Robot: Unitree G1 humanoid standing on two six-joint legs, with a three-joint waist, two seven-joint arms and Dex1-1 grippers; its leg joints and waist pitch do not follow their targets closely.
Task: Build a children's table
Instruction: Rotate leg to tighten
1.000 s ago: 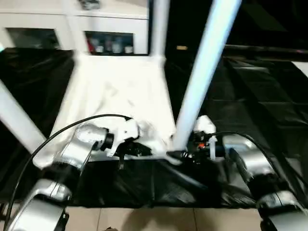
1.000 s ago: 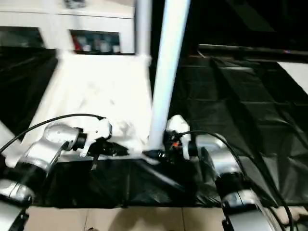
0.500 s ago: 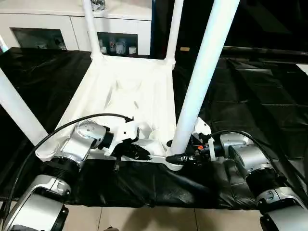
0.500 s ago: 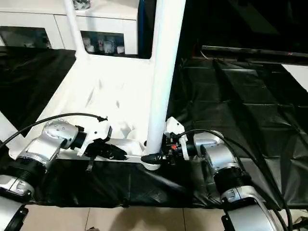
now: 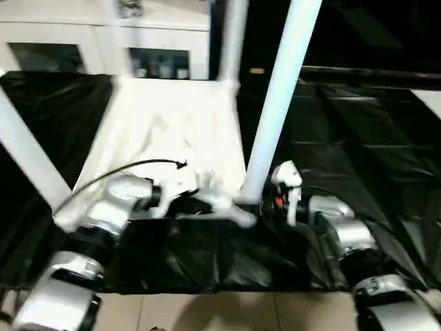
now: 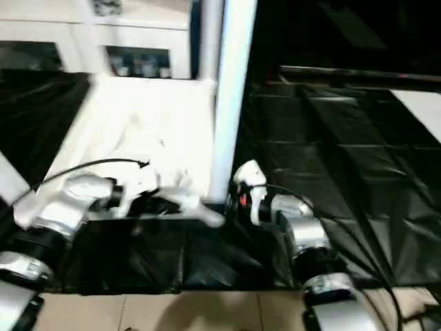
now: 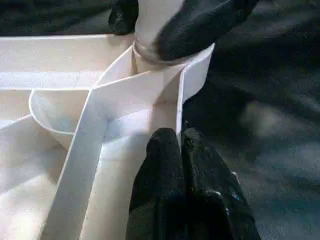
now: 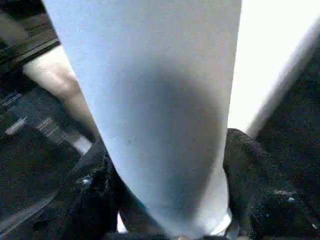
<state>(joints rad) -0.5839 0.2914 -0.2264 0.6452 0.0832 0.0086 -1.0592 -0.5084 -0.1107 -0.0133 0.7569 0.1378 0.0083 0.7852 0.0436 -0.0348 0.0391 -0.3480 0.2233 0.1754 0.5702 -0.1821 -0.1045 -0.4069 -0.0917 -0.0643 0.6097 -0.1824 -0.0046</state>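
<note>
The children's table lies upside down on a black sheet, its white tabletop (image 5: 172,131) showing the ribbed underside. White legs stand up from its corners: the near right leg (image 5: 275,103), the near left one (image 5: 24,155) and a far one (image 5: 233,38). My left gripper (image 5: 200,203) is at the tabletop's near edge, shut on the thin rim wall (image 7: 178,107) close to the corner socket. My right gripper (image 5: 260,203) is at the foot of the near right leg (image 8: 160,100), a black finger (image 8: 95,200) pressed against each side of the tube.
A white cabinet with glass doors (image 5: 165,41) stands behind the table. The black sheet (image 5: 358,138) spreads wide to the right and left. Tiled floor (image 5: 227,310) shows at the sheet's near edge. Cables loop over both silver forearms.
The head views have shifted and blurred, so the camera has moved. Both grippers keep their places, the left on the rim and the right around the near right leg.
</note>
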